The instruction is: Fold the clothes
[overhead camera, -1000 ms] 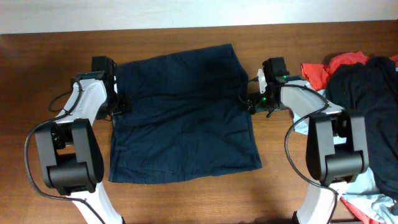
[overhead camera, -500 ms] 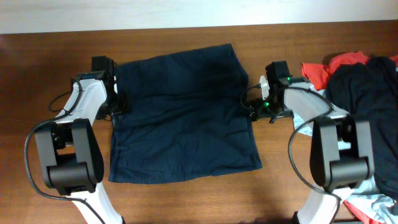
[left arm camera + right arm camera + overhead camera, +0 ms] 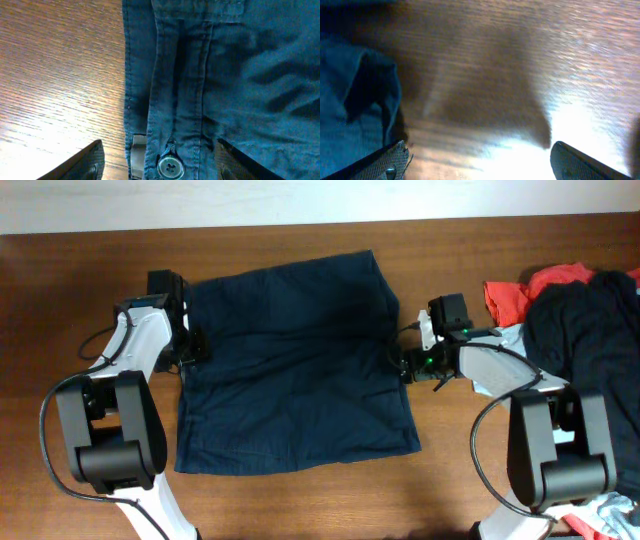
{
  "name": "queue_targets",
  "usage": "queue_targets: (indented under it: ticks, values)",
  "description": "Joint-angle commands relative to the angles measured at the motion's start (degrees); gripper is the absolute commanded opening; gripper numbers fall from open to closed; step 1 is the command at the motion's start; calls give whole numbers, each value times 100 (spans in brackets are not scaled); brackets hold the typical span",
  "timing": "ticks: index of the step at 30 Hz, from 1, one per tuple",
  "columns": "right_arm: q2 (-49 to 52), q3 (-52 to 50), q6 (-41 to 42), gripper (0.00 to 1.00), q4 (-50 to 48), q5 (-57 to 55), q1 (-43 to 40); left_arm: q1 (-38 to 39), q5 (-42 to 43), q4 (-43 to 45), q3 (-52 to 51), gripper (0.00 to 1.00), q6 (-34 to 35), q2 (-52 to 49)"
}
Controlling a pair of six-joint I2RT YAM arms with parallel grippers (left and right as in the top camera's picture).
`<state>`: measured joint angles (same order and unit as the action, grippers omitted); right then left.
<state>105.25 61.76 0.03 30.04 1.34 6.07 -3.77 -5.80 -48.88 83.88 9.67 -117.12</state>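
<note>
The clothes, dark navy shorts (image 3: 295,365), lie spread flat in the middle of the wooden table. My left gripper (image 3: 190,345) sits at their left edge. In the left wrist view it (image 3: 160,169) is open, its fingers (image 3: 89,162) standing either side of the waistband seam and a button (image 3: 170,166), not closed on them. My right gripper (image 3: 410,366) is just off the shorts' right edge. In the right wrist view it (image 3: 485,169) is open wide over bare wood, with the shorts' hem (image 3: 355,100) beside its left finger (image 3: 390,165).
A pile of other garments fills the right end of the table: a red one (image 3: 530,285), a black one (image 3: 590,350) and a light blue one (image 3: 600,510). Bare wood (image 3: 60,300) shows left of the shorts and along the front edge.
My right gripper has slid a little toward the front, off the shorts' edge, and opened slightly wider. The left arm and the shorts have not moved.
</note>
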Motion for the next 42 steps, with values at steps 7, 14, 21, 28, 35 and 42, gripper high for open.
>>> queue_targets:
  ticks: [7,14,21,28,35,42]
  values:
    - [-710,-37,90,96,96,-225,223,-13,48,-9,-52,70,-11,-7]
    - [-446,-151,96,96,-142,-229,415,-13,48,-44,-52,70,-11,-7]
    - [-254,-201,118,96,-269,-348,415,-13,46,-76,-52,70,-11,-7]
    - [7,-262,181,97,-442,-358,415,-13,46,-90,-52,70,-11,-7]
    - [282,-262,271,98,-503,-719,396,-13,46,-90,-52,70,-11,-7]
    - [382,-262,354,100,-522,-1134,393,-13,46,-90,-52,70,-13,-7]
